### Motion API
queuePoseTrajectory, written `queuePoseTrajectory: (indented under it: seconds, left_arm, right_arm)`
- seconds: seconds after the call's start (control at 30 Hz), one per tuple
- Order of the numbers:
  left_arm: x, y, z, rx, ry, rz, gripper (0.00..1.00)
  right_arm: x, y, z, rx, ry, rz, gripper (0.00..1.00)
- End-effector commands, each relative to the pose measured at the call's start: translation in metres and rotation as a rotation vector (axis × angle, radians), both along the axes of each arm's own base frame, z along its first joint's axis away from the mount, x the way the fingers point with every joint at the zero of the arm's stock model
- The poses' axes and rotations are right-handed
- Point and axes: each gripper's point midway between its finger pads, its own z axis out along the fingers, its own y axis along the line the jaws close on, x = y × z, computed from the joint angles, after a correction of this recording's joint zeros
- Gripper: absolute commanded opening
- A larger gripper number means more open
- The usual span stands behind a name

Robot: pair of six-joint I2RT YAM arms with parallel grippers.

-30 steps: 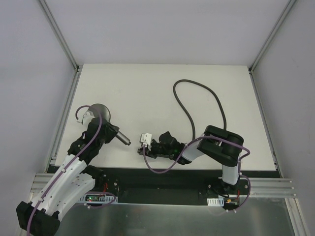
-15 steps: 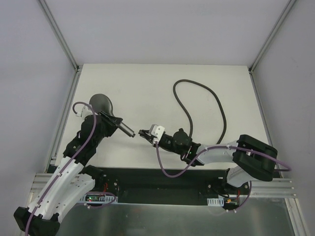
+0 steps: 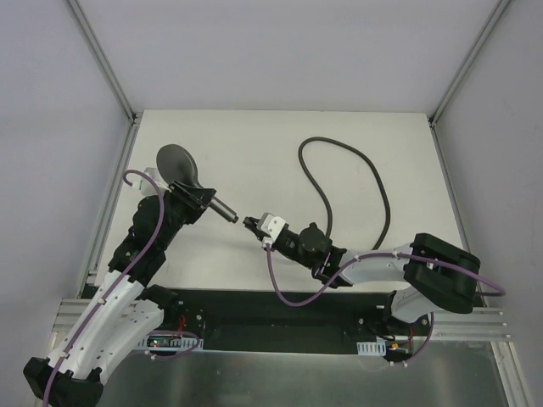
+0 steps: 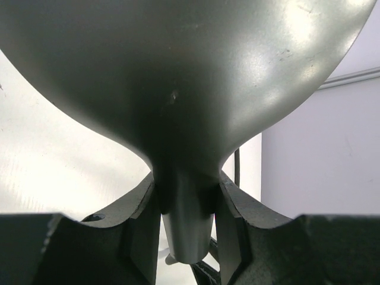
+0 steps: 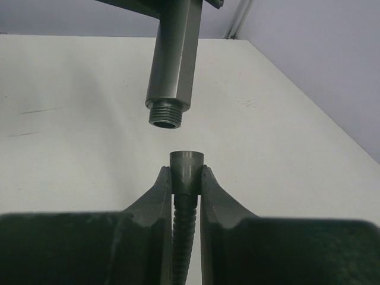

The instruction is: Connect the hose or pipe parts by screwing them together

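Note:
My left gripper [image 3: 200, 200] is shut on the straight handle of the dark grey shower head [image 3: 178, 161], holding it above the table with the round head at the back left and the handle pointing right. In the left wrist view the head [image 4: 178, 77] fills the top and the handle [image 4: 187, 225] sits between my left gripper [image 4: 187, 219] jaws. My right gripper [image 5: 186, 178] is shut on the end fitting [image 5: 186, 165] of the ribbed hose [image 5: 185, 237]. The handle's threaded end [image 5: 164, 116] hangs a short gap beyond the fitting, slightly to its left. The hose [image 3: 339, 153] loops over the back right of the table.
The white table [image 3: 254, 136] is closed in by pale walls, with metal frame rails [image 3: 114, 203] along its sides. A thin purple cable [image 3: 276, 280] hangs under the right arm near the table's front edge.
The left arm has raised and swung the shower head toward the back, handle now aimed right. The right arm has raised and moved toward the back and brought the hose fitting up close to the threaded end.

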Motion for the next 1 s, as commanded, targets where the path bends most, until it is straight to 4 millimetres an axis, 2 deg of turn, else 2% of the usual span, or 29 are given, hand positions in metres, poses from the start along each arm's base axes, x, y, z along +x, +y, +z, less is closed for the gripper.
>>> queuePoseTrajectory:
  seconds: [0.0,0.03,0.13,0.17,0.27,0.53,0.73,0.97]
  left_arm:
    - [0.007,0.001,0.043,-0.101,-0.114,0.031,0.00]
    - [0.007,0.002,0.039,-0.124,-0.089,0.046,0.00]
    - [0.007,0.001,0.031,-0.155,-0.016,0.064,0.00]
    - [0.009,0.002,0.036,-0.154,-0.012,0.076,0.00]
    - [0.011,0.008,0.036,-0.143,0.011,0.111,0.00]
    - [0.013,0.012,0.032,-0.146,0.029,0.142,0.00]
    - [0.014,0.013,0.029,-0.140,0.039,0.149,0.00]
    - [0.012,0.014,0.023,-0.129,0.051,0.156,0.00]
  right_arm:
    - [0.003,0.003,0.050,0.072,-0.150,-0.045,0.01]
    - [0.004,0.003,0.046,0.042,-0.174,-0.060,0.01]
    - [0.010,-0.001,0.049,-0.018,-0.291,-0.126,0.01]
    - [0.009,-0.001,0.049,-0.044,-0.328,-0.135,0.01]
    - [0.009,0.001,0.054,-0.066,-0.366,-0.141,0.01]
    - [0.006,0.015,0.061,-0.096,-0.423,-0.158,0.01]
    - [-0.001,0.025,0.057,-0.129,-0.444,-0.144,0.01]
    - [0.000,0.029,0.059,-0.139,-0.456,-0.164,0.01]
